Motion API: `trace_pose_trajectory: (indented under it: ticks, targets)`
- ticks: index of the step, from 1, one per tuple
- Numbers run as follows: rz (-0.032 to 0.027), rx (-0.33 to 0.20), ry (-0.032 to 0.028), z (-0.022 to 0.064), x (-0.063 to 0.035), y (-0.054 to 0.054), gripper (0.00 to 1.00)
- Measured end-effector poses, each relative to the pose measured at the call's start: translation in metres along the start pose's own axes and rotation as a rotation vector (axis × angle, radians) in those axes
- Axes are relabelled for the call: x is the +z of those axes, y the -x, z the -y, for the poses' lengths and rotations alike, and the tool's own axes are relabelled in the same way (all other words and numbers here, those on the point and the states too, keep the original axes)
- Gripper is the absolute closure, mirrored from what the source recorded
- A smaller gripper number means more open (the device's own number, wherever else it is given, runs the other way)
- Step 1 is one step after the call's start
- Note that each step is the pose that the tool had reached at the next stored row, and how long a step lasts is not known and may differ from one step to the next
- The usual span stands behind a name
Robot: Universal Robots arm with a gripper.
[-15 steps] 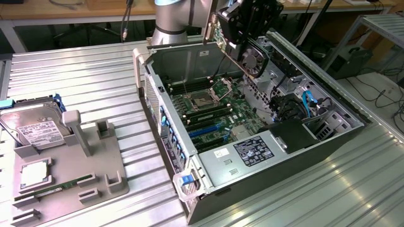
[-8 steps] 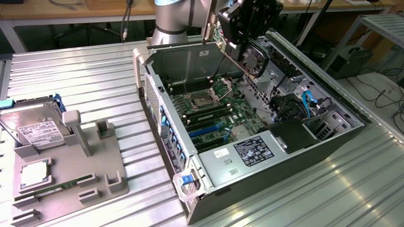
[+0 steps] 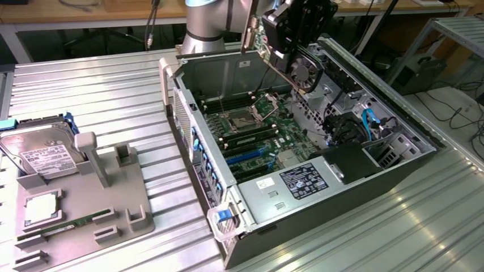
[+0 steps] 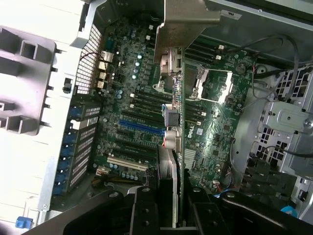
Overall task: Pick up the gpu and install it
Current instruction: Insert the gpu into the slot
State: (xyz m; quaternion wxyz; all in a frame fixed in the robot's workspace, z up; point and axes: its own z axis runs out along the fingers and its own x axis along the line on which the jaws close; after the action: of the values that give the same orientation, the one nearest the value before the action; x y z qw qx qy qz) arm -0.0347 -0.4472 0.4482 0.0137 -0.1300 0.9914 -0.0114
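Observation:
My gripper is shut on the gpu, a black card with a round fan, and holds it tilted in the air above the far end of the open computer case. The card hangs over the motherboard without touching it. In the wrist view the gpu runs edge-on away from my gripper, its silver end bracket at the far end. Below it lie the motherboard, its blue expansion slot and the processor socket.
On the exterior view's left a grey fixture holds a silver hard drive, a processor and a green memory stick. Inside the case sit a labelled power supply and a drive cage with cables. The arm's base stands behind the case.

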Motion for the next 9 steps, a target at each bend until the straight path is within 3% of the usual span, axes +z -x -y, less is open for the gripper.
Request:
trace_pose_trajectory:
  ticks: [9]
  targets:
    - [0.0009, -0.034, 0.0008, 0.0, 0.0, 0.0, 0.72]
